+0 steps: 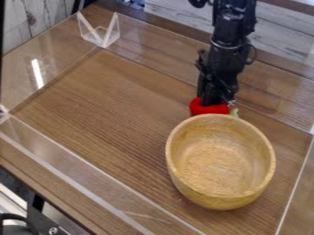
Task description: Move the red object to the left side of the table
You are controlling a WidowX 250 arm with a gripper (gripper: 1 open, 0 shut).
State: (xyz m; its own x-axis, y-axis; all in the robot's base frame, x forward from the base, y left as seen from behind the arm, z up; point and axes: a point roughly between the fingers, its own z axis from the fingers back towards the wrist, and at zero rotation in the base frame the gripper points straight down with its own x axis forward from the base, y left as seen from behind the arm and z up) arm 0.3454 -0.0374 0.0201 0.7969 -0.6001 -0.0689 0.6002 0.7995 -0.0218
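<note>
My gripper (pixel 212 95) comes down onto the red object (pixel 210 106) from the far side, its fingers at the fruit's upper part, narrowed around it and apparently holding it. The fruit sits on the right part of the tabletop (pixel 105 115), just beyond the wooden bowl's (pixel 221 161) far rim, so I judge that I should lift before carrying it left.

Wide bare stretch of table (pixel 105 106) left of the bowl (pixel 221 161) and the red fruit (pixel 208 106); a hand could pass low there. Bowl blocks the near side of the fruit, rim close by it. Clear stand (pixel 101 33) in the far left corner, an obstacle to any sweep through that corner.
</note>
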